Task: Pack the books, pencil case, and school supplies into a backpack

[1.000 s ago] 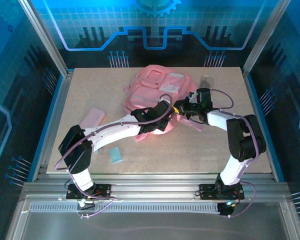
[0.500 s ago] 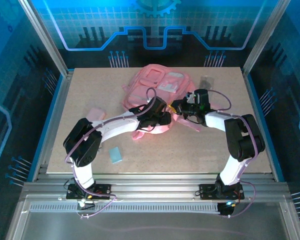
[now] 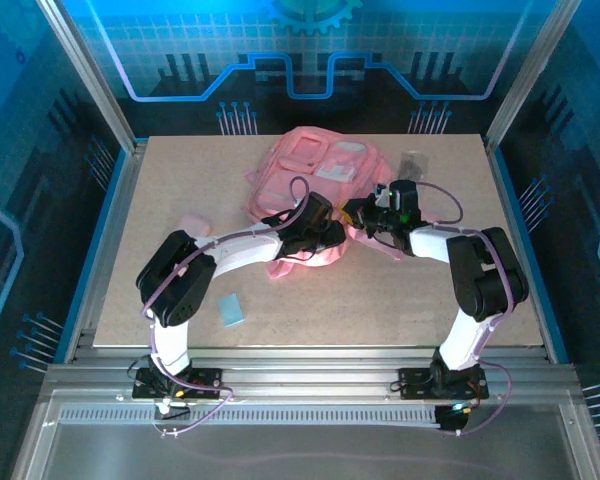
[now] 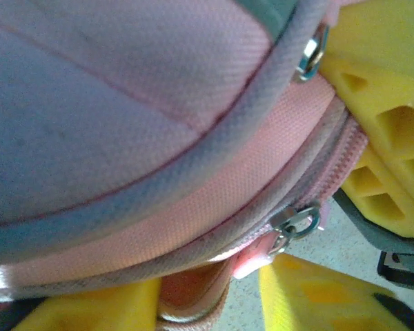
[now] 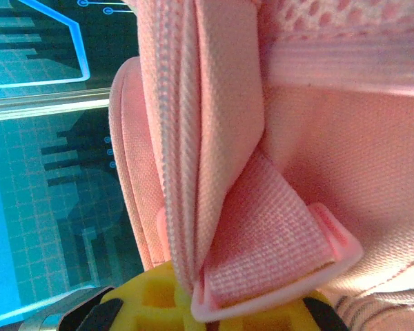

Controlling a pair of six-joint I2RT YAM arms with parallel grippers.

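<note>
The pink backpack [image 3: 315,172] lies at the back middle of the table. My left gripper [image 3: 325,238] is at its near edge, open, with a fold of pink fabric [image 4: 193,293] between the yellow fingers [image 4: 310,296] and a zip pull [image 4: 294,224] just above. My right gripper [image 3: 356,214] is shut on the backpack's edge, pinching a webbing strap [image 5: 269,255] and zip seam. The pencil case [image 3: 190,223] peeks out from behind my left arm. A pale blue flat rectangle [image 3: 231,309] lies near the front left. A dark grey packet [image 3: 412,160] lies at the back right. The books are out of view.
Metal frame posts [image 3: 88,75] and blue panels close in the table on three sides. The table's front edge [image 3: 320,345] runs just ahead of both arm bases. Bare tabletop [image 3: 380,300] stretches between the arms.
My left gripper has moved down and right to the backpack's near edge, and its arm has swung in over the pencil case. The right gripper has stayed put on the backpack.
</note>
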